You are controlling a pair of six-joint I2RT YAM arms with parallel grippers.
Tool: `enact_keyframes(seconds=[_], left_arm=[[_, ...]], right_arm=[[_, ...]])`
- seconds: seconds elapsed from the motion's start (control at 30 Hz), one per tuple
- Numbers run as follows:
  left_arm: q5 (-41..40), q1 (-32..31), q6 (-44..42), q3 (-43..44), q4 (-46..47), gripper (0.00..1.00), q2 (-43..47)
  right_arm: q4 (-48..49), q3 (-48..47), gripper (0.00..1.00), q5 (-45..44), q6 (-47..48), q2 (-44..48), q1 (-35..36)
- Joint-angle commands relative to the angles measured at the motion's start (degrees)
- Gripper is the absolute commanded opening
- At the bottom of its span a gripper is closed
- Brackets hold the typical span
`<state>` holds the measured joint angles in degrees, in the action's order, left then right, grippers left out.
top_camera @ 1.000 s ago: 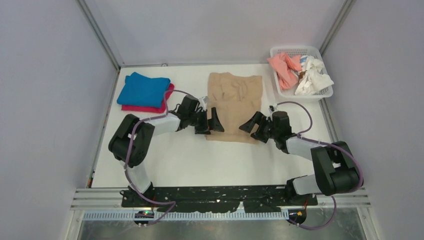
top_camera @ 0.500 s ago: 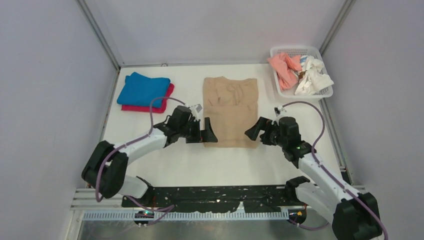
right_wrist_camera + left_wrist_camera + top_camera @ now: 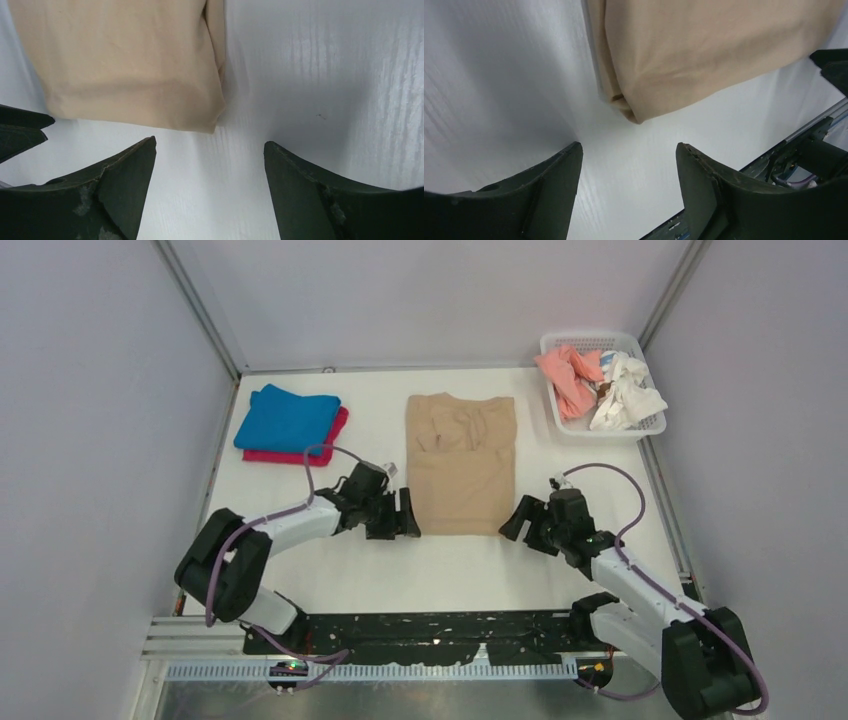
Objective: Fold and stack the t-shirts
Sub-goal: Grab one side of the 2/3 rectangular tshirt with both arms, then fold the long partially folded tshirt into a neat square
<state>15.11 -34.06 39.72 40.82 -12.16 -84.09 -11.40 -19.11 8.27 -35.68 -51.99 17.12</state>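
Note:
The tan t-shirt [image 3: 461,462] lies flat in a folded rectangle at the middle of the table. My left gripper [image 3: 403,517] is open and empty just left of its near left corner, which shows in the left wrist view [image 3: 664,60]. My right gripper [image 3: 517,519] is open and empty just right of its near right corner, seen in the right wrist view [image 3: 130,65]. The folded blue t-shirt [image 3: 285,419] lies on the magenta t-shirt [image 3: 300,453] at the far left. The salmon t-shirt [image 3: 566,376] and white t-shirt [image 3: 624,392] are crumpled in the basket.
The white mesh basket [image 3: 597,341] stands at the far right corner. Grey walls close in the table on three sides. The arm bases sit on a black rail [image 3: 440,628] at the near edge.
Both grippers have pulled back toward the near edge and off the tan shirt's near corners. The shirt was drawn nearer and now lies flat and straight.

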Motion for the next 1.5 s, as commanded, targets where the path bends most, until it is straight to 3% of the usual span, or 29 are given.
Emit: enact_keyframes(seconds=[0.0,0.23,0.5,0.6,0.67,0.87,1.1,1.3,1.47], left_arm=[[-0.1,-0.3,2.8,2.1,4.6,0.67,-4.0],[1.1,-0.6,4.3,3.1,5.9,0.39,-9.0],[0.3,-0.7,4.0,3.7,5.1,0.0,-8.6],[1.7,-0.7,3.8,4.3,4.7,0.0,-8.3],[3.9,-0.7,3.2,4.3,3.6,0.0,-5.2],[1.2,-0.8,-0.7,1.5,-1.1,0.0,11.3],[2.5,-1.2,-2.8,4.9,-13.2,0.0,23.2],[-0.3,-1.9,-0.7,3.0,-17.2,0.0,37.0],[-2.0,-1.9,0.4,1.4,-15.5,0.0,38.7]], right_arm=[[7.5,-0.1,0.8,2.4,-2.0,-5.9,-0.1],[11.0,0.1,0.49,4.4,-3.1,-11.7,-0.1],[10.2,0.8,0.3,3.6,-2.3,-11.6,0.0],[11.9,0.5,0.08,6.3,-2.0,-12.0,-0.1],[6.6,-2.3,0.06,7.7,0.7,-9.1,0.0],[-15.5,-14.5,0.06,7.1,11.7,5.3,0.0],[-28.7,-22.3,0.06,16.9,15.7,11.8,0.0],[-35.3,-27.6,0.06,24.0,16.4,13.2,0.0],[-35.3,-27.7,0.06,21.0,14.5,14.6,0.0]])
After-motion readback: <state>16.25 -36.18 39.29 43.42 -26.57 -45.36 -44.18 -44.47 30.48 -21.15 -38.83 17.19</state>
